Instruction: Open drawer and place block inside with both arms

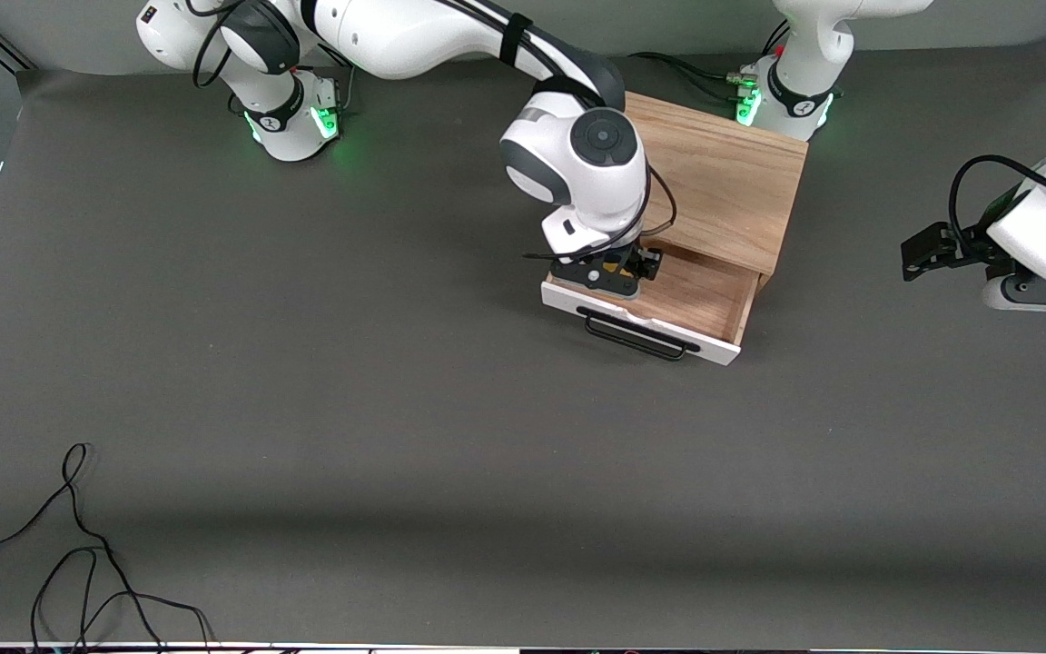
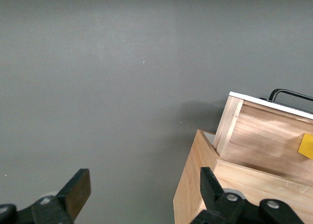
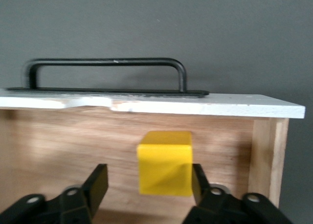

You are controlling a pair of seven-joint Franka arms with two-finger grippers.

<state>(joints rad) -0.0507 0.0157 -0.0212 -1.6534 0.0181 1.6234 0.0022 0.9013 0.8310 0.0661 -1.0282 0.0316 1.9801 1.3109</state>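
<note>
**Yellow cube between parted fingers inside the open drawer**

Pulled out of the light oak box cabinet (image 1: 723,182): wide shallow drawer (image 1: 695,295) with white front panel, light wood interior and black bar handle (image 1: 636,334), that handle on the side nearer the front camera. Reaching down into the drawer at the end toward the right arm: right gripper (image 1: 607,269), black, two-fingered, on a white jointed arm. In the right wrist view, fingers (image 3: 95,187) spread apart, small yellow-orange cube (image 3: 165,164) between them, close against one finger, a clear gap to the other; no clamp on it. Cube inside the drawer, near the white front panel (image 3: 146,104). Waiting above the grey table (image 1: 305,409) toward the left arm's end, apart from the cabinet: left gripper (image 2: 142,194), fingers wide apart, nothing between them.
</note>
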